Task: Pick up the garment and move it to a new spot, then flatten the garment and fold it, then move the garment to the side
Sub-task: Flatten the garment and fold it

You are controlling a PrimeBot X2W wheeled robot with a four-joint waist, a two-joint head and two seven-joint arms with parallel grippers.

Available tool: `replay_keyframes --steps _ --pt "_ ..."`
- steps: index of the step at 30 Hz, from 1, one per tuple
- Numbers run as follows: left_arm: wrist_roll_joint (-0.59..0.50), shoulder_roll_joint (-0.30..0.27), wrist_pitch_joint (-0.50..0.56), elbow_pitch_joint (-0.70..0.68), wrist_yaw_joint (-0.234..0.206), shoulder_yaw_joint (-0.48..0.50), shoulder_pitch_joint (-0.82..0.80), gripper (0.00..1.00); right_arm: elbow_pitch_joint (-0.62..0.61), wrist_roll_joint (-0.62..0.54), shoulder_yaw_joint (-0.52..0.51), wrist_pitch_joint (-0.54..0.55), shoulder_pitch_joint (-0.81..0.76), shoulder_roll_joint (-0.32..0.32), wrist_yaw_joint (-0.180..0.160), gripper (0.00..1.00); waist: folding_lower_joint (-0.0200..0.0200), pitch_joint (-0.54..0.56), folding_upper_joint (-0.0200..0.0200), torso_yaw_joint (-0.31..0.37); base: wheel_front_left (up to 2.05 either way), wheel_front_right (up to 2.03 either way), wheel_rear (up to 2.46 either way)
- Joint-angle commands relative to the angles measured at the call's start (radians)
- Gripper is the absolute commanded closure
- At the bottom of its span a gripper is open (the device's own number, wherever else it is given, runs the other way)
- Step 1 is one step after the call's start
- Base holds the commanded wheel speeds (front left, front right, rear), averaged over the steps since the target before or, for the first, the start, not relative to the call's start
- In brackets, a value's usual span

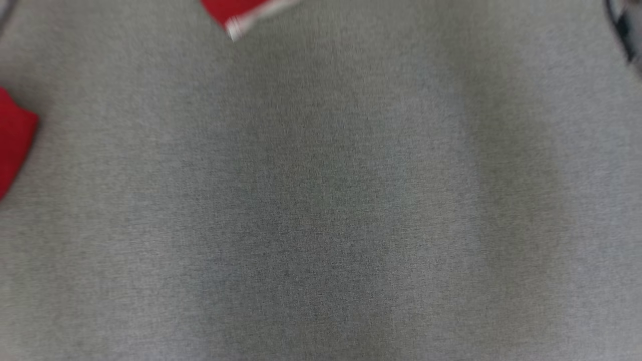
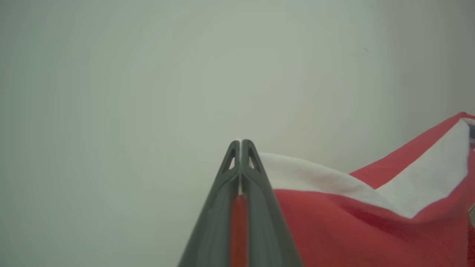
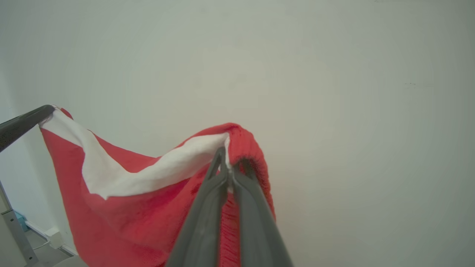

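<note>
The garment (image 2: 352, 222) is red knit with a white band (image 2: 308, 174). It hangs in the air, stretched between both grippers in front of a pale wall. In the left wrist view my left gripper (image 2: 240, 142) is shut on one edge of it, with red cloth showing between the fingers. In the right wrist view my right gripper (image 3: 226, 159) is shut on another part of the garment (image 3: 122, 215), whose rim curls over the fingertips. The left gripper's finger (image 3: 22, 124) holds the far corner there. The blurred head view catches parts of the garment (image 1: 12, 140) at its left and top edges.
A grey cloth-covered table (image 1: 321, 200) spreads below in the head view, with a dark object (image 1: 624, 30) at its top right corner. In the right wrist view a metal frame leg (image 3: 15, 230) and a small white box (image 3: 53, 237) stand at the lower left.
</note>
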State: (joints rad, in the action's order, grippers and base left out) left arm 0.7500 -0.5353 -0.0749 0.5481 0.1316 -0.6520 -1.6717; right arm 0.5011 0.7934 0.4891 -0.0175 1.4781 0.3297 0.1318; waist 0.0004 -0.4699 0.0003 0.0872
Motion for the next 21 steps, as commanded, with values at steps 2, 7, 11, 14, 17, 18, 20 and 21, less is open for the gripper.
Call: replay_keyframes --steps 2,7,11,14,17,18,20,21 --pt "0.01 0.002 -0.011 0.046 -0.002 -0.032 -0.11 1.0 0.055 -0.006 0.02 0.0 0.108 0.002 -0.002 1.0 -0.0004 -0.134 -0.0003 0.019 0.0 0.0 0.0" --pt "0.029 0.01 -0.038 0.101 -0.002 -0.08 -0.234 1.0 0.126 -0.022 0.061 -0.013 0.234 0.016 -0.002 1.0 -0.0004 -0.17 -0.0003 0.014 0.0 0.0 0.0" --pt "0.058 0.021 -0.079 0.153 -0.002 -0.117 -0.309 1.0 0.186 -0.008 0.103 -0.041 0.312 0.025 -0.002 1.0 -0.0004 -0.197 -0.0003 0.006 0.0 0.0 0.0" --pt "0.084 0.02 -0.106 0.178 -0.002 -0.166 -0.322 1.0 0.225 0.011 0.126 -0.072 0.335 0.022 -0.002 1.0 -0.0004 -0.213 -0.0003 0.004 0.0 0.0 0.0" --pt "0.111 0.01 -0.136 0.194 -0.002 -0.203 -0.304 1.0 0.249 0.031 0.163 -0.097 0.329 0.021 -0.002 1.0 -0.0004 -0.221 -0.0003 0.002 0.0 0.0 0.0" --pt "0.123 0.005 -0.146 0.194 -0.002 -0.211 -0.296 1.0 0.253 0.039 0.175 -0.106 0.322 0.022 -0.002 1.0 -0.0004 -0.221 -0.0003 0.002 0.0 0.0 0.0" --pt "0.162 -0.007 -0.163 0.185 -0.002 -0.221 -0.257 1.0 0.256 0.06 0.201 -0.127 0.297 0.021 -0.002 1.0 -0.0004 -0.214 -0.0003 0.006 0.0 0.0 0.0" --pt "0.168 -0.016 -0.167 0.173 -0.002 -0.235 -0.229 1.0 0.253 0.067 0.217 -0.139 0.281 0.025 -0.002 1.0 -0.0004 -0.207 -0.0003 0.008 0.0 0.0 0.0"
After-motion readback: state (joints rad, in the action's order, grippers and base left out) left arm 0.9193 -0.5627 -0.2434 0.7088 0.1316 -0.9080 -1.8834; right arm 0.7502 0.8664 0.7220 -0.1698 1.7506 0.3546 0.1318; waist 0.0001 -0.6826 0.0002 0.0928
